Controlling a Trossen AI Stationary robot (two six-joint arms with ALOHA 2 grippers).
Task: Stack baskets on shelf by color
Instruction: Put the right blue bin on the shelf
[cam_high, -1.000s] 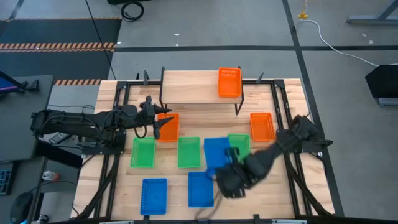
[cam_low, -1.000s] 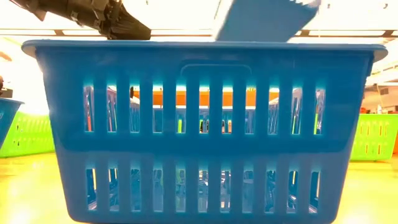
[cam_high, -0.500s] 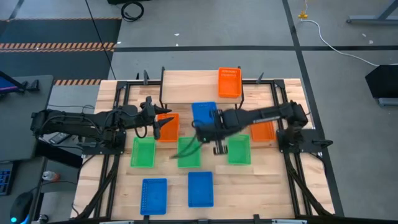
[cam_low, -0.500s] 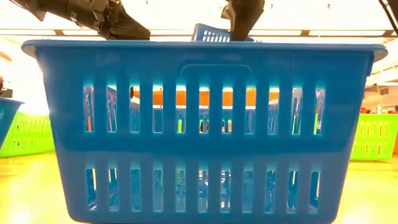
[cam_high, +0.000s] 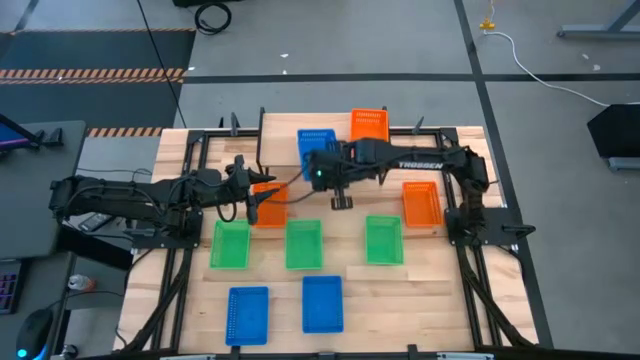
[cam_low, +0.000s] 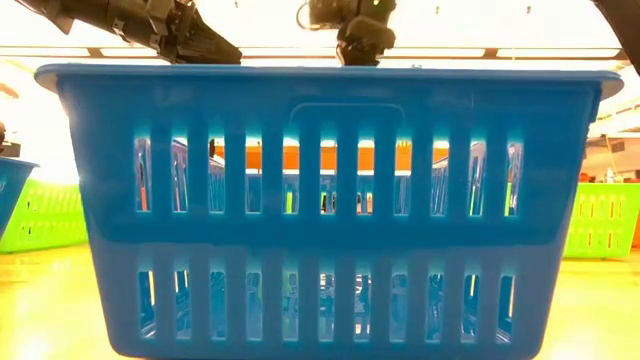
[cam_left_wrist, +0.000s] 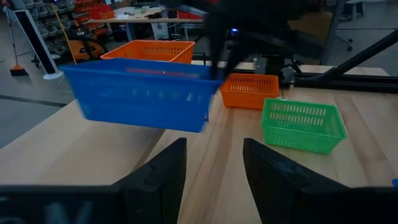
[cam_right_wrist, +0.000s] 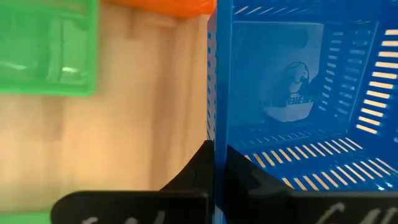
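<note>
My right gripper (cam_high: 330, 172) reaches from the table's right and is shut on a blue basket (cam_high: 316, 150), which it holds over the middle of the shelf (cam_high: 285, 140). An orange basket (cam_high: 368, 130) stands on the shelf's right part. My left gripper (cam_left_wrist: 214, 162) is open and hovers over another orange basket (cam_high: 272, 205) just in front of the shelf, touching nothing. On the table stand three green baskets (cam_high: 303, 243), one more orange basket (cam_high: 421, 203) and two blue baskets (cam_high: 322, 303). My right gripper pinches one wall of the blue basket (cam_right_wrist: 214, 93) near the corner on its near side, with one finger (cam_right_wrist: 239, 171) inside the basket and one (cam_right_wrist: 193, 171) outside. The fingers come from above, slanting in from the table's right. The basket is lifted clear of the table, roughly level.
In the low view a blue basket (cam_low: 320, 200) stands right in front of the camera and hides most of the table. The shelf's left part (cam_high: 275, 135) is bare wood. The black frame rails (cam_high: 195, 170) run along the table's sides.
My right gripper has carried the blue basket up from the middle of the table toward the far edge, to above the shelf, next to the orange basket there. The green basket that it hid is now in full view. My left arm has kept still.
</note>
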